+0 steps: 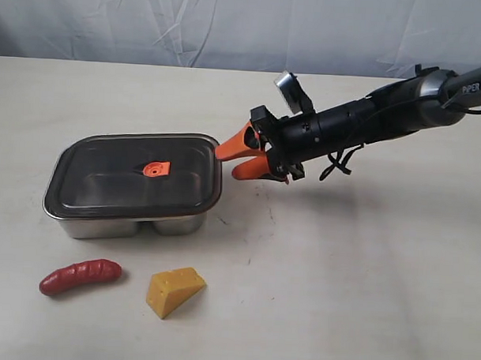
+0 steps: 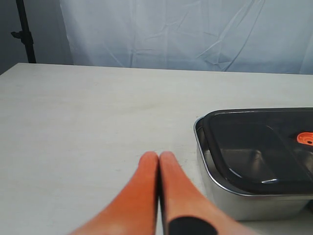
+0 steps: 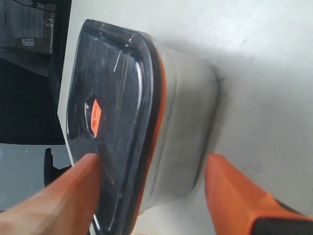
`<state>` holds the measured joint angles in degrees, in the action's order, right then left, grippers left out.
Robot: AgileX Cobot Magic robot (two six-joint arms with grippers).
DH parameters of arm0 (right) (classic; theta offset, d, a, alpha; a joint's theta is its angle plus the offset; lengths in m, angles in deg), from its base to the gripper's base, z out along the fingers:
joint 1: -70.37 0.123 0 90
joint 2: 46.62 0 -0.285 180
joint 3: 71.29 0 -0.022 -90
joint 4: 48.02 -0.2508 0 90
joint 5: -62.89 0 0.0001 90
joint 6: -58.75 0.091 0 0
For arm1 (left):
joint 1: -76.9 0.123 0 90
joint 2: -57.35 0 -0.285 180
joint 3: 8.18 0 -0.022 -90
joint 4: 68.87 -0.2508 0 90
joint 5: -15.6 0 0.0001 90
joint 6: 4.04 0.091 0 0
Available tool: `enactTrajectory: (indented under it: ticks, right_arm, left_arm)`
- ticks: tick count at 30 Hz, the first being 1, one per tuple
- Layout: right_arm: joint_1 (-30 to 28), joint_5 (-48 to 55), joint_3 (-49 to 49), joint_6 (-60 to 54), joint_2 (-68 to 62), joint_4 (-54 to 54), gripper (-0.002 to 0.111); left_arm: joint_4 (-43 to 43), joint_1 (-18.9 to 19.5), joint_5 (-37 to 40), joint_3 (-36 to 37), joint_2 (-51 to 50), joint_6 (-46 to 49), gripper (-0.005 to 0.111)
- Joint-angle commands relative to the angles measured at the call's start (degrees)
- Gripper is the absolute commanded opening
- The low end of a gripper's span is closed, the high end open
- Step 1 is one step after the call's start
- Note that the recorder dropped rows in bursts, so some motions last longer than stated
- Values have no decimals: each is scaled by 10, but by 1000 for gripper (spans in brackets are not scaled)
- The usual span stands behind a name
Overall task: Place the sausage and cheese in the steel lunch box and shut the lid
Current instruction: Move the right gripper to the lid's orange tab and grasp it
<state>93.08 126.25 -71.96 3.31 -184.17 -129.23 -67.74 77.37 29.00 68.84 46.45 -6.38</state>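
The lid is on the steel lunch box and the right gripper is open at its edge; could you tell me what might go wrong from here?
The right gripper has one finger over the lid and one beside the steel lunch box wall; closing might clamp both and lift the box too. The left gripper is shut and apart from the box, so nothing braces it. A sliding box could knock the sausage or cheese.

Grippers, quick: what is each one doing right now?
Left gripper: shut, empty.
Right gripper: open, one finger over the lid, the other beside the steel lunch box wall; nothing gripped.
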Motion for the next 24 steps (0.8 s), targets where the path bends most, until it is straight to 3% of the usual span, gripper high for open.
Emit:
enactTrajectory:
  ticks: [1, 24]
  right_arm:
    - [13, 3, -2, -2, 2, -5, 60]
    - [15, 66, -2, -2, 2, -1, 60]
  left_arm:
    - [0, 0, 0, 2, 4, -2, 0]
    - [0, 0, 0, 2, 4, -2, 0]
